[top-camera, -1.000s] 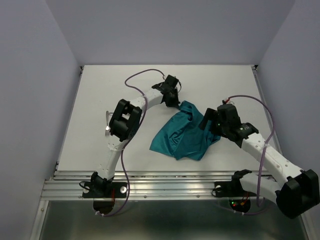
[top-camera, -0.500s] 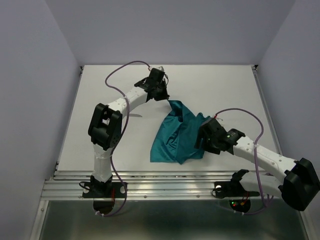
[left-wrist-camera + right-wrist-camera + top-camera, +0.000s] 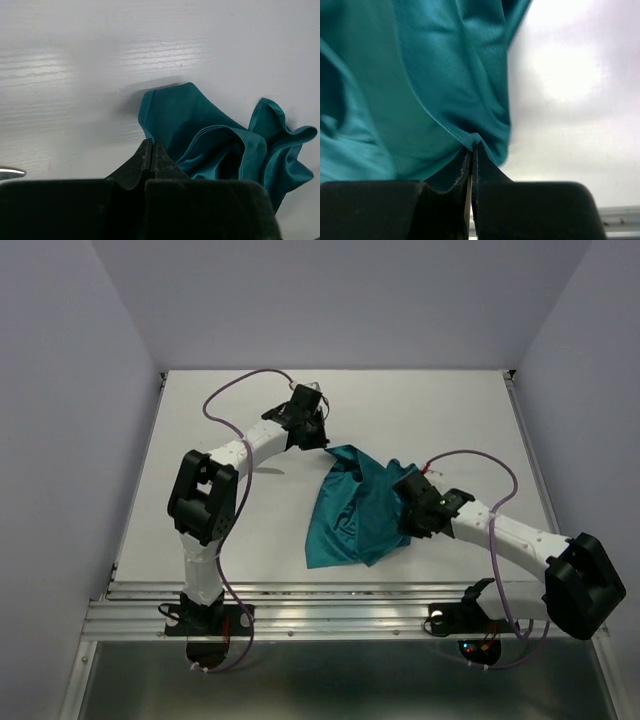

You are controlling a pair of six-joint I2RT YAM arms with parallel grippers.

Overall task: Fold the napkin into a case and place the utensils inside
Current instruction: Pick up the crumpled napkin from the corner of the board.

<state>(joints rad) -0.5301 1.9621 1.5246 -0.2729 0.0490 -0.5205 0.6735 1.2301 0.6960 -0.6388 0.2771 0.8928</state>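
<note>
napkin lies crumpled on the white surface, a little right of the middle, between the two arms. it is not folded into any case shape. it has deep loose folds, and its long side runs from the far corner toward the near edge of the surface.

the left end effector is at the far corner of the cloth. in the left wrist view its fingers are pressed together with no gap, and the edge of the napkin runs right into their tips, so it seems to pinch that corner. this corner is lifted a little and gives a shadow on the surface behind it.

the right end effector is at the right side of the cloth, low over the surface. in the right wrist view its fingers are closed on a small pinch of the napkin, and the cloth hangs and spreads away from this point.

a silver utensil shows only its end at the left border of the left wrist view, apart from the napkin. i cannot tell which kind it is.
</note>
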